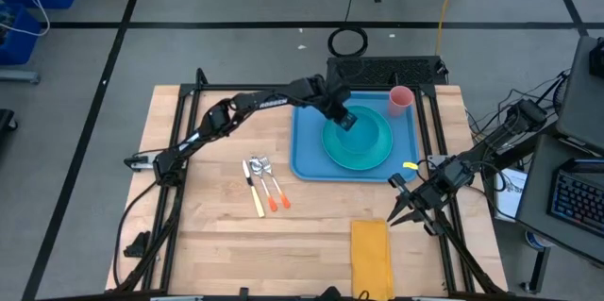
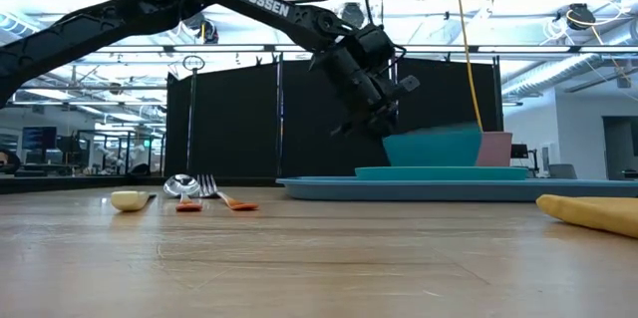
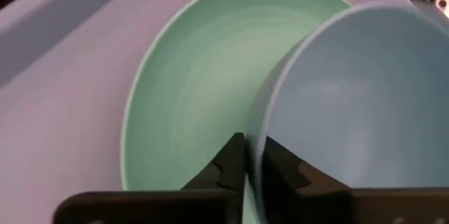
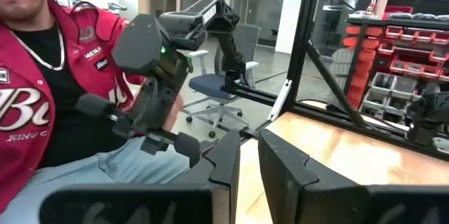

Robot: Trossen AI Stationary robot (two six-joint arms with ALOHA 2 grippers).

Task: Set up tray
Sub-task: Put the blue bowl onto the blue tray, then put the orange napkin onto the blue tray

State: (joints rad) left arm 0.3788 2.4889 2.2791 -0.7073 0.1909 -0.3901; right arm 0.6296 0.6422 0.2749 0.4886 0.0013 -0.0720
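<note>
1. Over the tabletop, seen from the high view, the tray lies right of centre toward the far side, carrying a turquoise plate, a bowl on the plate, and a pink cup in its far right corner. The left gripper reaches across from the left and sits at the bowl's left rim, probably so the bowl lands centred on the plate. A spoon, a fork and a pale-handled utensil wait left of the tray, a yellow cloth near its right front; these look not yet loaded.

2. From the low view, the left gripper comes down at a slant onto the bowl's left edge, and the bowl stands on the plate within the tray.

3. In the left wrist view, the left gripper has one finger inside and one outside the bowl's wall, close against it on both sides; I judge it a thin rim pinch.

4. In the right wrist view, the right gripper waits above the tabletop's near right part, fingers slightly apart and holding nothing, with a seated person in a red jacket beyond.
</note>
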